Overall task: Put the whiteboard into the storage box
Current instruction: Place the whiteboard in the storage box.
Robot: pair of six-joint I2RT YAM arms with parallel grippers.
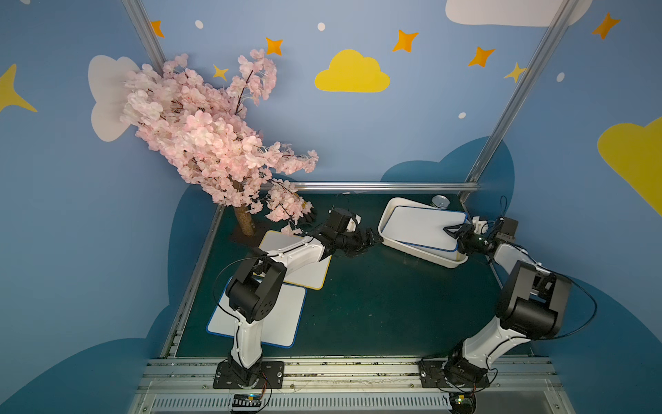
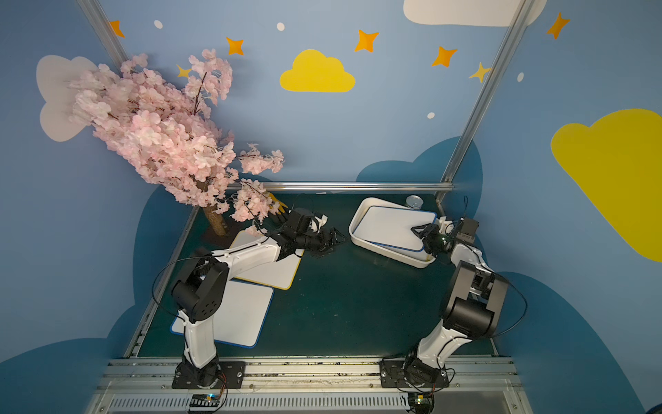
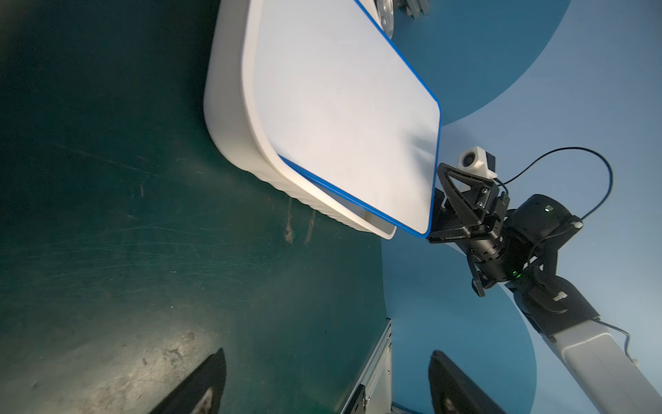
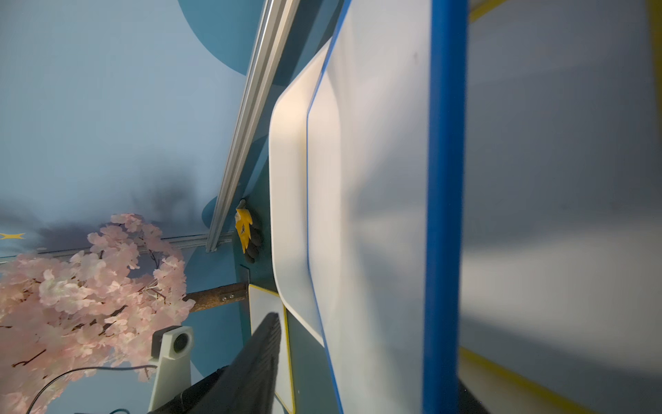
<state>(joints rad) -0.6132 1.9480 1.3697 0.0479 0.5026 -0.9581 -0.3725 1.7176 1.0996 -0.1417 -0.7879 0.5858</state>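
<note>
Blue-rimmed whiteboard (image 1: pixel 419 225) lies tilted in the storage box (image 1: pixel 387 219), one end above its rim between the parted fingers of my right hand (image 1: pixel 452 231); my left hand (image 1: pixel 374 239) hangs spread, empty, beside the box.

Staged robot booth: cloud-painted walls (image 1: pixel 358 143), aluminium frame (image 1: pixel 387 186), fake blossom tree (image 1: pixel 207 136)

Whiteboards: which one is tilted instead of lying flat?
The blue-edged whiteboard propped in the storage box at the right gripper; the yellow-edged board and the front blue-edged board lie flat.
</note>
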